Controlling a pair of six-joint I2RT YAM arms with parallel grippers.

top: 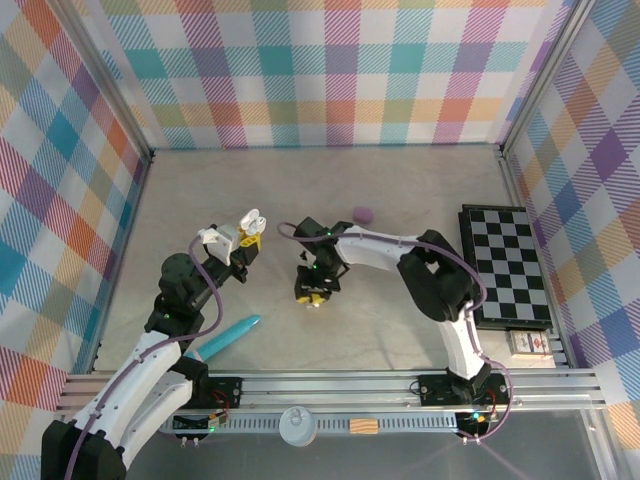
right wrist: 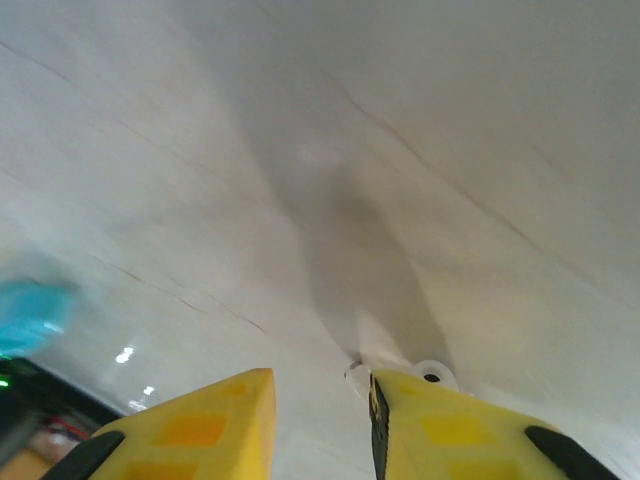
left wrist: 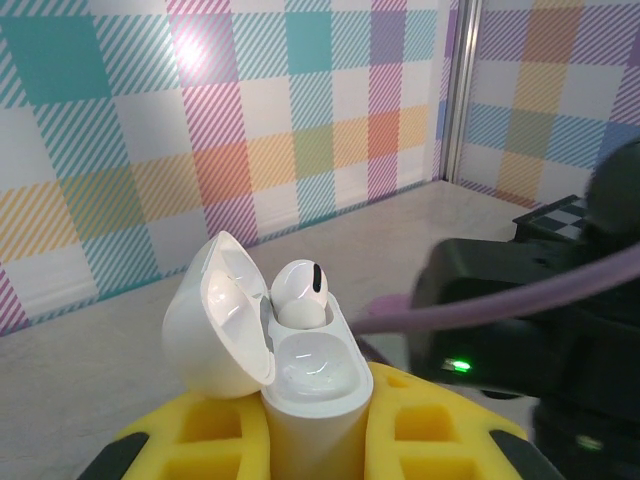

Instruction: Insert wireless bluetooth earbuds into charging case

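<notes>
My left gripper (top: 245, 240) is raised above the table and shut on a white charging case (left wrist: 310, 390), which stands upright between its yellow fingers (left wrist: 440, 430). The lid (left wrist: 215, 315) is swung open to the left. One white earbud (left wrist: 300, 292) sits in the far slot, and the near slot is bare. My right gripper (top: 312, 293) points down at the table centre. Its jaws (right wrist: 320, 385) are partly open with nothing between them. A second white earbud (right wrist: 430, 372) lies on the table just past the tip of the right finger (right wrist: 450, 425), partly hidden by it.
A small rounded purple object (top: 363, 213) lies behind the right arm. A long turquoise stick (top: 232, 335) rests near the left arm's base. A chessboard (top: 505, 262) and a small card box (top: 528, 344) sit along the right side. Checked walls enclose the table.
</notes>
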